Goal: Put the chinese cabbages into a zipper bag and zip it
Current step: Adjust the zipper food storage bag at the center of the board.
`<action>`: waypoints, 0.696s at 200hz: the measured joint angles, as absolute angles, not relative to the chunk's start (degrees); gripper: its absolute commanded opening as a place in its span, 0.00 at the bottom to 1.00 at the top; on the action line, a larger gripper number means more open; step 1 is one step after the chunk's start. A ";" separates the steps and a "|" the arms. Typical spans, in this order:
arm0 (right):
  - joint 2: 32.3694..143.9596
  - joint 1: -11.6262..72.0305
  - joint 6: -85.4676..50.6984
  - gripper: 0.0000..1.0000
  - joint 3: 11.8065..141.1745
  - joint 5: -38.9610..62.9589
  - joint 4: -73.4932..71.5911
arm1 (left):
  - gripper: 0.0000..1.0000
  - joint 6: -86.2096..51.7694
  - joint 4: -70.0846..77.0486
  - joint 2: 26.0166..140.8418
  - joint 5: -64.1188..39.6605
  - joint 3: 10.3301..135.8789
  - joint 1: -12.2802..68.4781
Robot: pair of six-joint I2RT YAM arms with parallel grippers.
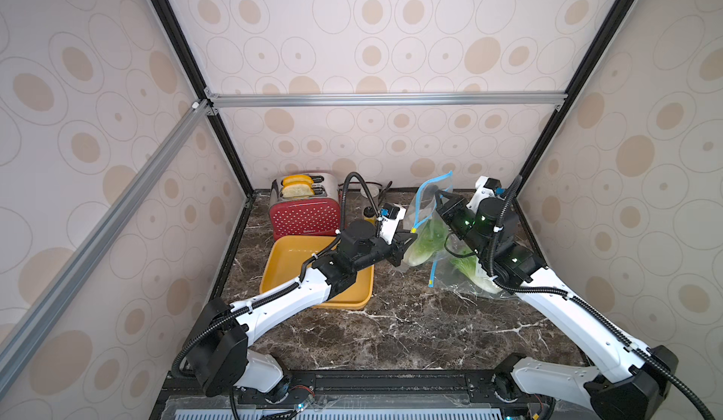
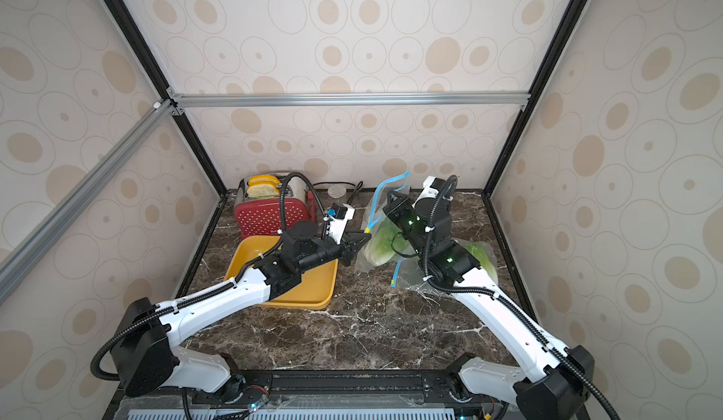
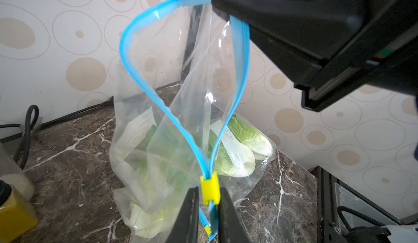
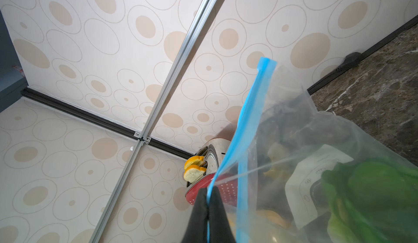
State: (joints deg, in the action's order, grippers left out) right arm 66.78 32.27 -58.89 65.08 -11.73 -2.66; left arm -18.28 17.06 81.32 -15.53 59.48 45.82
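Note:
A clear zipper bag (image 1: 430, 210) (image 2: 381, 212) with a blue zip strip (image 3: 126, 56) stands at the back right of the table, its mouth gaping. The chinese cabbages (image 1: 424, 242) (image 2: 381, 246) (image 3: 239, 153) (image 4: 373, 196) lie inside it, green leaves and white bases showing through the plastic. My left gripper (image 1: 409, 238) (image 2: 362, 238) (image 3: 209, 198) is shut on the yellow slider (image 3: 210, 191) at the low end of the strip. My right gripper (image 1: 440, 195) (image 2: 393, 195) (image 4: 207, 192) is shut on the strip's raised end and holds it up.
A red toaster (image 1: 305, 210) with bread slices stands at the back left. In front of it lies a yellow tray (image 1: 289, 265), under my left arm. A small yellow bottle (image 1: 369, 214) (image 3: 13, 208) and a black cable sit by the back wall. Enclosure walls close three sides.

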 measured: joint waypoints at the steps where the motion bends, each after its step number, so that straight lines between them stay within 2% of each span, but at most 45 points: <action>1: 66.78 32.27 -58.89 0.00 65.06 -11.75 -2.66 | 0.05 -18.09 17.04 81.32 -15.44 59.51 45.82; 17: 66.41 32.27 -58.65 0.00 64.60 -12.14 -2.79 | 0.00 -17.96 15.22 81.32 -14.22 60.62 45.82; 52: 64.01 32.29 -55.33 0.00 64.25 -13.17 0.14 | 0.00 -14.24 3.38 81.19 -10.39 68.82 45.80; 64: 62.50 32.29 -53.98 0.03 64.23 -13.82 2.31 | 0.00 -11.88 -3.03 81.23 -9.47 73.76 45.76; 93: 59.44 32.32 -50.54 0.17 64.20 -14.33 6.13 | 0.00 -6.00 -13.28 81.06 -10.90 83.07 45.76; 117: 59.11 31.90 -46.04 0.33 65.76 -12.38 12.05 | 0.00 -1.52 -20.03 80.18 -12.82 83.88 45.76; 139: 60.25 30.74 -40.38 0.42 69.58 -6.96 18.96 | 0.00 2.79 -27.59 80.42 -12.60 84.33 45.74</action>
State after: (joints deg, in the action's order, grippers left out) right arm 60.25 30.74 -40.38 69.58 -6.96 18.96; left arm 2.79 -27.59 80.42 -12.60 84.33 45.74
